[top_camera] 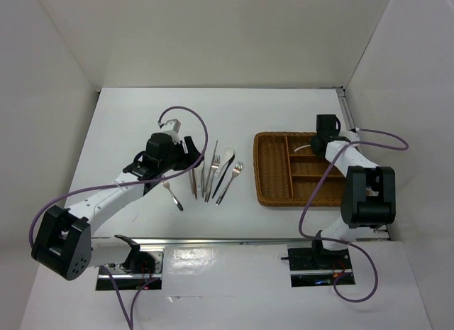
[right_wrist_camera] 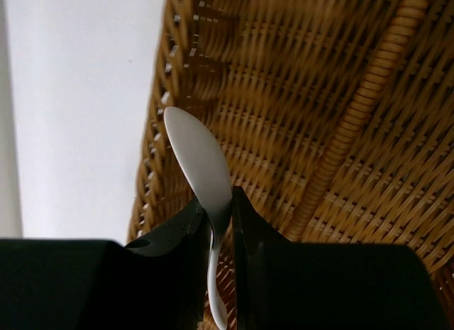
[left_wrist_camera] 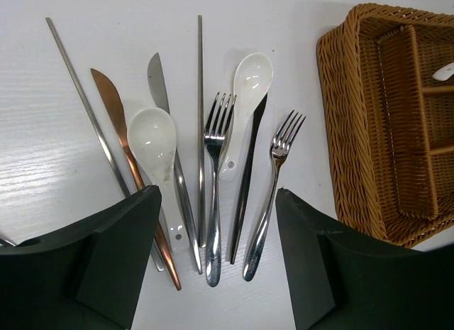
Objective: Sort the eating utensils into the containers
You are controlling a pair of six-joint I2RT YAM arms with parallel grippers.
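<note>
Top external view: the left arm (top_camera: 106,195) reaches across the white worktop (top_camera: 142,117) toward a fan of utensils. One slim metal piece (top_camera: 174,197) lies apart from the fan, partly under that arm.

In the left wrist view the left fingers (left_wrist_camera: 120,252) stand wide apart and hold nothing, poised above the handle ends. Leftmost in the fan is a thin metal chopstick (left_wrist_camera: 84,106), lying on a slant. Next comes a brownish-copper knife (left_wrist_camera: 112,106). A white spoon (left_wrist_camera: 151,138) follows, its bowl resting across that knife and a silver knife (left_wrist_camera: 157,78). A second metal chopstick (left_wrist_camera: 200,89) runs straight, close against a silver fork (left_wrist_camera: 215,149). A second white spoon (left_wrist_camera: 252,78) lies with its handle between that fork and a slim dark piece (left_wrist_camera: 245,195). A second silver fork (left_wrist_camera: 275,167) ends the row, near the brown wicker tray (left_wrist_camera: 347,138).

From above, the tray has one long section on its left side and three shorter ones on its right. The right arm (top_camera: 365,191) bends over it.

In the right wrist view the right fingers (right_wrist_camera: 170,238) are pinched tight on the neck of a third white spoon (right_wrist_camera: 198,152). Its bowl points away over the woven floor, close to the tray wall. From above, this spoon sits over the farthest short section. I cannot tell whether it touches the weave.
</note>
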